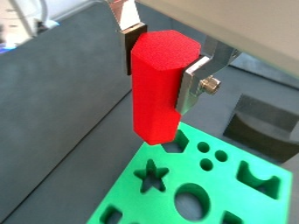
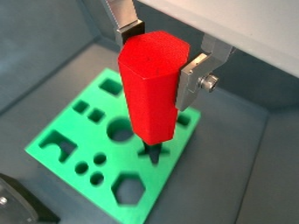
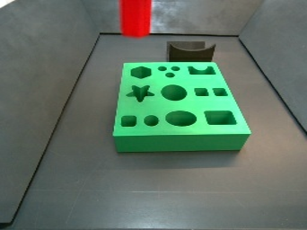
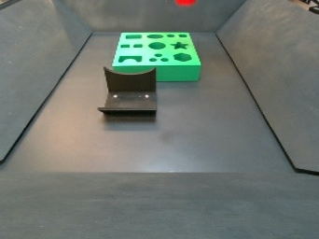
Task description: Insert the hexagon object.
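Observation:
My gripper [image 1: 162, 70] is shut on the hexagon object [image 1: 155, 96], a bright red hexagonal peg held upright between the silver fingers [image 1: 194, 80]. Both wrist views show this grip; in the second, the gripper [image 2: 160, 61] holds the peg [image 2: 149, 96] well above the green block [image 2: 70, 131]. The block's hexagon hole [image 2: 128, 186] is open, and the peg's lower end is apart from the block. In a side view only the peg's lower part [image 3: 135, 16] shows at the frame's top, above the block [image 3: 180, 130] and its hexagon hole [image 3: 142, 72]. The gripper is out of both side views.
The dark fixture [image 3: 188, 49] stands just beside the green block [image 4: 159, 56] and shows in both side views [image 4: 129, 91]. Sloped dark walls [image 3: 72, 81] enclose the floor. The block has several other shaped holes, among them a star [image 3: 139, 92].

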